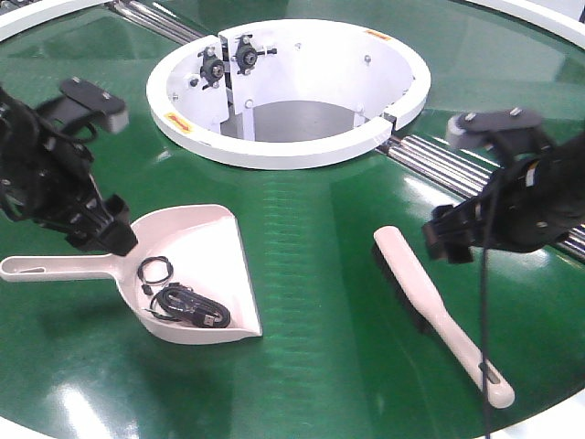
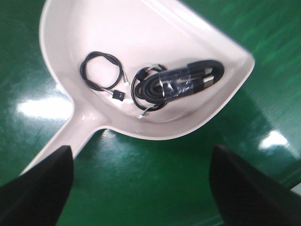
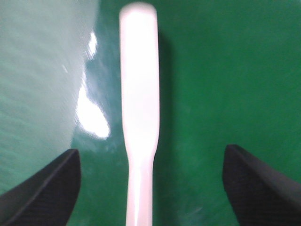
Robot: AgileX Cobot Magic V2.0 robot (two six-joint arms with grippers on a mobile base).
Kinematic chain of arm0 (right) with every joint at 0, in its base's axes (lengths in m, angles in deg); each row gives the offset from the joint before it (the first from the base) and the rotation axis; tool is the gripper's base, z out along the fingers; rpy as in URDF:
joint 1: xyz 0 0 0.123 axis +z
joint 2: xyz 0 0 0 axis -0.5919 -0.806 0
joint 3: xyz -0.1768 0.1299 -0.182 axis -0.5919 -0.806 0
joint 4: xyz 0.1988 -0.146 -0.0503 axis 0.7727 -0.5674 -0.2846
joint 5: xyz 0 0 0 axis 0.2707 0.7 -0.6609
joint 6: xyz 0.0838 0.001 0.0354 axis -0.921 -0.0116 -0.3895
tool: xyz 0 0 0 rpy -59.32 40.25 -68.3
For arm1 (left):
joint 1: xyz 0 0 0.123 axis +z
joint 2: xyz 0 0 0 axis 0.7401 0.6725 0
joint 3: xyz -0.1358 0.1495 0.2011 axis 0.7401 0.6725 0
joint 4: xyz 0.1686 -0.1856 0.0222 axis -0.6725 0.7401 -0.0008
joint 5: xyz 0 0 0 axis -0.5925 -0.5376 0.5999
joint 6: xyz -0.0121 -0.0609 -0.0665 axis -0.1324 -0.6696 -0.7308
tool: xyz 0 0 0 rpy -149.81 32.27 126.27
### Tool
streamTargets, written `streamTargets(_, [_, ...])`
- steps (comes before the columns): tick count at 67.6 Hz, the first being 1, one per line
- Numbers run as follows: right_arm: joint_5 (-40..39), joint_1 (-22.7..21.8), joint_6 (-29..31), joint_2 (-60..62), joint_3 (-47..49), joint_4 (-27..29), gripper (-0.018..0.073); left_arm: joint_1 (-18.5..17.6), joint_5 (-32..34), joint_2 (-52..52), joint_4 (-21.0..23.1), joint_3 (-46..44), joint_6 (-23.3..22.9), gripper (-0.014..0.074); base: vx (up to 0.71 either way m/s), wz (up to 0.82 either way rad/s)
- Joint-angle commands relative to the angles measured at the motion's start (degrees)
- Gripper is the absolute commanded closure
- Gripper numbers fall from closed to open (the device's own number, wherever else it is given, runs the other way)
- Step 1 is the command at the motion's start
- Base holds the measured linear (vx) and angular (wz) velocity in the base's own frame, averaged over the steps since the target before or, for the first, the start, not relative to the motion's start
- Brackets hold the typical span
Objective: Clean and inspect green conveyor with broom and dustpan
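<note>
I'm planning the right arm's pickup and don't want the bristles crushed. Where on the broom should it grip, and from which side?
Grip the broom on its narrow handle, just below where the wide back tapers, coming straight down from above. It lies flat on the green conveyor, bristles along its left edge, so closing across the slim neck likely clears them. The open right gripper already hovers above the handle.

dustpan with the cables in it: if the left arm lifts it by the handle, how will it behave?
Probably light and stiff: the dustpan looks like thin moulded plastic. Likely mouth-heavy, since the long handle sits to one side. The loose cable loop and bundled black cable lie unsecured on a smooth floor, so they may slide out if the open mouth dips. The glossy green conveyor offers little grip.
</note>
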Motion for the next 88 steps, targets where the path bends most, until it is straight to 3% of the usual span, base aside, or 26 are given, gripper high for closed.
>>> streamTargets(1, [-5.94, -0.35, 0.79, 8.21, -1.95, -1.17, 0.0011, -0.24, 1.68, -6.22, 1.43, -0.24, -4.55, 0.0031, 0.00, 0.00])
streamTargets(11, [-14.65, -0.35, 0.86, 19.15, -10.33, -1.66, 0.0020, -0.24, 8.87, -14.87, 2.03, 4.55, -4.55, 0.0031, 0.00, 0.00])
streamTargets(22, [-23.06, -0.35, 0.86, 30.53, -19.37, -1.49, 0.0020, -0.24, 21.80, -28.07, 3.68, 14.78, -3.92, 0.0031, 0.00, 0.00])
streamTargets(41, [-34.80, -0.35, 1.22, 51.03, -35.20, -1.30, 0.0020, -0.29, 47.69, -57.03, 6.45, 42.79, -1.42, 0.0031, 0.00, 0.00])
streamTargets(52, [-41.64, -0.35, 1.22, 62.34, -41.47, -1.58, 0.0020, -0.29, 57.73, -73.49, 7.35, 59.71, -1.42, 0.0031, 0.00, 0.00])
streamTargets(58, [-43.42, -0.35, 1.22, 64.74, -43.99, -1.30, 0.0020, -0.29, 64.76, -78.99, 7.35, 66.01, -1.42, 0.0031, 0.00, 0.00])
streamTargets(66, [-43.57, -0.35, 1.22, 65.02, -46.35, -1.30, 0.0022, -0.29, 68.98, -82.47, 7.41, 69.98, -1.42, 0.0045, 0.00, 0.00])
streamTargets(71, [-44.66, -0.35, 1.22, 65.02, -47.48, -2.48, 0.0072, -0.29, 68.68, -82.58, 7.72, 69.62, -1.46, 0.0125, 0.00, 0.00])
streamTargets(74, [-45.62, -0.35, 1.53, 65.02, -47.70, -2.85, 0.0146, -0.29, 68.10, -82.58, 8.58, 69.57, -1.46, 0.0238, 0.00, 0.00])
streamTargets(82, [-46.09, -0.35, 1.53, 65.02, -47.70, -2.85, 0.0516, -0.29, 66.99, -82.58, 10.55, 69.57, -1.46, 0.0605, 0.00, 0.00])
streamTargets(84, [-46.09, -0.35, 1.22, 65.02, -47.70, -2.80, 0.0575, -0.29, 67.16, -82.58, 10.38, 69.57, -1.37, 0.0605, 0.00, 0.00])
streamTargets(88, [-46.09, -0.35, 1.22, 65.02, -47.70, -2.59, 0.0572, -0.29, 68.11, -82.58, 10.38, 69.62, -1.37, 0.0605, 0.00, 0.00])
